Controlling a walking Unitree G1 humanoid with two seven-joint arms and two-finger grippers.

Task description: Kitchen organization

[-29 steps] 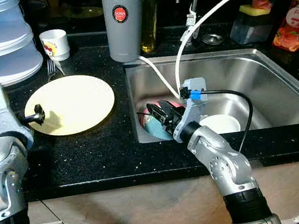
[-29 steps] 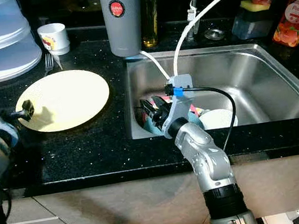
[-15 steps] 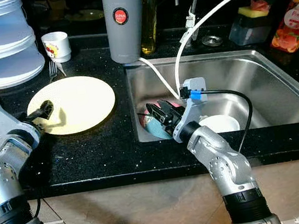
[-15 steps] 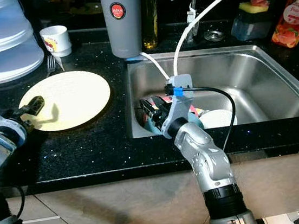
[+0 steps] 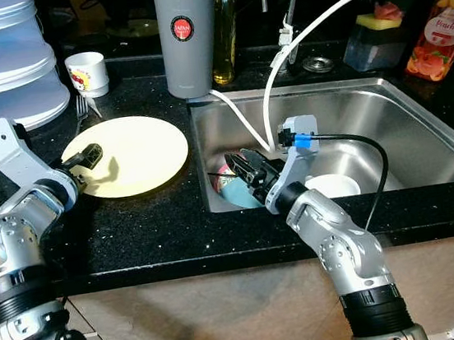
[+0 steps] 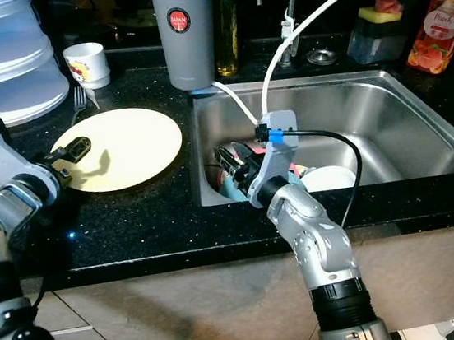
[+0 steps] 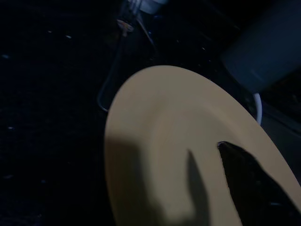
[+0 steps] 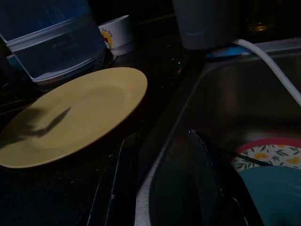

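Observation:
A yellow plate [image 5: 138, 152] lies on the black counter left of the steel sink [image 5: 404, 127]. My left gripper [image 5: 87, 156] hovers over the plate's left rim, and one black finger [image 7: 249, 183] shows above the plate [image 7: 178, 132] in the left wrist view. My right gripper [image 5: 248, 170] is low in the sink's left end, open, with its fingers [image 8: 207, 179] apart above a teal bowl [image 5: 234, 194] and a patterned plate [image 8: 268, 153]. A white bowl [image 5: 333, 186] sits beside them in the sink.
Behind the plate are a fork [image 5: 80, 109], a paper cup [image 5: 86, 71] and stacked clear containers [image 5: 0, 73]. A tall grey flask [image 5: 187, 34] stands at the sink's back left corner. A white hose [image 5: 309, 27] hangs into the sink. A red bottle [image 5: 433, 28] is at the back right.
My left arm has swung right, bringing its gripper from the plate's left edge to over its rim. The view has shifted slightly. The right gripper stays in the sink.

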